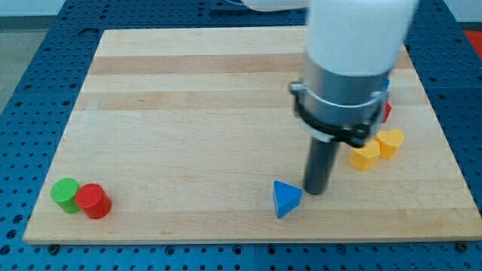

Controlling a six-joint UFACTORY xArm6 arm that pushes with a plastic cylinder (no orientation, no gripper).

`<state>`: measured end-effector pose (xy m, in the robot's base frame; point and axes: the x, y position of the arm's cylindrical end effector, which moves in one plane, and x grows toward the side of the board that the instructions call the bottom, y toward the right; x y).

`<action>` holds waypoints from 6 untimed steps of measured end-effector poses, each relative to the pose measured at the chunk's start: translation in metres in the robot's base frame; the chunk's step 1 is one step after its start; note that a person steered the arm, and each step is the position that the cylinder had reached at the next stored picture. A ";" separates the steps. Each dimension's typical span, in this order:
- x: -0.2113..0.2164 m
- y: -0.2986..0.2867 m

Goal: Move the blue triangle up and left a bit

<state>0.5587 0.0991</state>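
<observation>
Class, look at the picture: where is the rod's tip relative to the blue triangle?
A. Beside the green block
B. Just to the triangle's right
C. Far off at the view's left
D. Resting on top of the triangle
B: my tip stands close to the right of the blue triangle, slightly above it in the view.

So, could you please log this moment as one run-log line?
tip at blue triangle, view's right side, touching or nearly | green cylinder and red cylinder bottom left | push pending

No readable text, labels or numbers anywhere.
</observation>
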 end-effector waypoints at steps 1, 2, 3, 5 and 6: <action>0.025 0.026; 0.046 0.020; 0.043 -0.021; -0.003 -0.134; -0.001 -0.122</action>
